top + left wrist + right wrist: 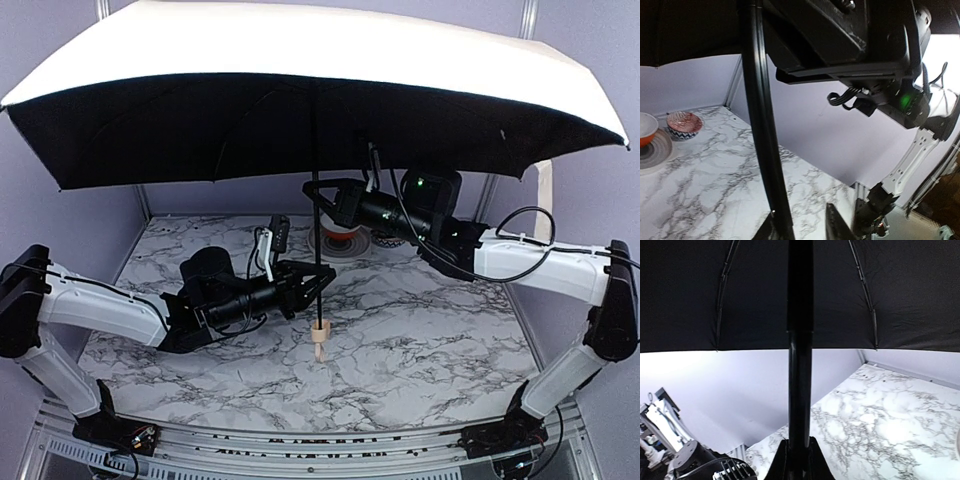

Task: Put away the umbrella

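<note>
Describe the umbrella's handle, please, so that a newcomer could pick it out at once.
Find the open umbrella that roofs the whole top view, and follow its thin dark shaft straight down, past the left gripper. At the shaft's lower end, over the marble table, is the handle. It is the only small, tan wooden piece among black and white parts.

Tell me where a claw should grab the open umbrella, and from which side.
Grip the umbrella by its thin dark shaft, between canopy and wooden handle, coming in level from the side: it stands upright and slim, while the canopy is broad and soft.
</note>
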{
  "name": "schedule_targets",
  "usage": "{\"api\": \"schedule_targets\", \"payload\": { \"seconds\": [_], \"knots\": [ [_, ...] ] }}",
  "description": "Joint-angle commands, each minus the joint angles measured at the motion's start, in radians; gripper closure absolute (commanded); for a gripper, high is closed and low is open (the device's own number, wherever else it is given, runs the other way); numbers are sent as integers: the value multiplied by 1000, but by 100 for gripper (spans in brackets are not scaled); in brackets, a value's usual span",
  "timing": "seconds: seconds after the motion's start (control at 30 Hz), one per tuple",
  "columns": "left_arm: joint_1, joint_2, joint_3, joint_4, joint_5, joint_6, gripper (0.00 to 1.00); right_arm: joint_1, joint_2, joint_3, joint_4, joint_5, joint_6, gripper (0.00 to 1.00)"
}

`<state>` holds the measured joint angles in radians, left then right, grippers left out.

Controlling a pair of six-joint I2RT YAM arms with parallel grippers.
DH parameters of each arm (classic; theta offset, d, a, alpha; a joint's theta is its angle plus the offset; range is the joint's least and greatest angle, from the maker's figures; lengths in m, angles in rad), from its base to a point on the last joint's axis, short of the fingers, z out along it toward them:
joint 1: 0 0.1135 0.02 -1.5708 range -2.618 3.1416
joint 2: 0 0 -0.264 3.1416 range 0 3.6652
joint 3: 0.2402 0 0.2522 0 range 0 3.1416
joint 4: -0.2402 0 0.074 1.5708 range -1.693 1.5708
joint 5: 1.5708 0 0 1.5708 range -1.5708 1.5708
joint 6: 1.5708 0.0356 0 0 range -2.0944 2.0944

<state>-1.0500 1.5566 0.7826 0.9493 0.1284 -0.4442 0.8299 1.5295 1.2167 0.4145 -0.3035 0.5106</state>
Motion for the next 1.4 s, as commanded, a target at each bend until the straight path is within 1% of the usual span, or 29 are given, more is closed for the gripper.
{"api": "schedule_targets", "payload": {
  "seconds": [0.0, 0.07, 0.1, 0.27, 0.3, 0.33, 0.37, 0.4, 0.47, 0.6, 0.63, 0.77, 0.9, 0.97, 1.0, 1.07, 1.1, 1.2, 1.27, 1.3, 1.37],
  "knots": [
    [-15, -51, 0, -52, -56, 44, 87, 3, -49, 13, 20, 173, -88, 100],
    [-16, -47, 2, -53, -46, 39, 98, 3, -48, 9, 22, 167, -77, 100],
    [-16, -45, 4, -53, -41, 36, 100, 3, -45, 8, 26, 163, -72, 100],
    [-20, -48, 5, -53, -28, 38, 100, 3, -50, -1, 51, 139, -72, 100],
    [-22, -51, 3, -53, -29, 46, 100, 1, -52, -10, 69, 130, -72, 99],
    [-26, -52, 1, -52, -35, 60, 100, -5, -53, -17, 89, 121, -66, 88],
    [-30, -54, -1, -52, -40, 72, 100, -14, -54, -26, 119, 112, -54, 75],
    [-36, -56, -3, -52, -43, 83, 100, -28, -51, -32, 148, 95, -35, 67],
    [-43, -58, -4, -51, -49, 103, 100, -58, -34, -29, 223, 52, 10, 57],
    [-63, -52, -14, -10, -72, 118, 100, -110, 24, -5, 351, -34, 121, 44],
    [-69, -49, -16, 3, -79, 120, 100, -115, 35, 2, 384, -43, 138, 43],
    [-101, -34, -17, 27, -148, 149, 100, -117, 56, 10, 475, -11, 171, 31],
    [-138, -13, -9, 51, -228, 177, 100, -116, 57, -21, 583, 55, 211, 28],
    [-148, -2, -8, 67, -262, 176, 100, -117, 56, -40, 645, 64, 230, 26],
    [-150, 2, -9, 77, -269, 169, 100, -114, 58, -47, 671, 67, 234, 23],
    [-151, 10, -9, 91, -275, 157, 100, -109, 58, -58, 710, 76, 231, 10],
    [-151, 14, -9, 95, -274, 152, 100, -107, 57, -62, 725, 86, 230, 8],
    [-151, 23, -8, 103, -273, 134, 100, -105, 57, -78, 787, 108, 227, 7],
    [-154, 29, -2, 107, -267, 134, 100, -104, 67, -65, 811, 106, 221, 8],
    [-156, 32, 2, 108, -266, 137, 100, -104, 73, -53, 807, 102, 221, 10],
    [-157, 33, 5, 108, -265, 138, 100, -104, 90, -30, 807, 86, 231, 18]
  ]
}}
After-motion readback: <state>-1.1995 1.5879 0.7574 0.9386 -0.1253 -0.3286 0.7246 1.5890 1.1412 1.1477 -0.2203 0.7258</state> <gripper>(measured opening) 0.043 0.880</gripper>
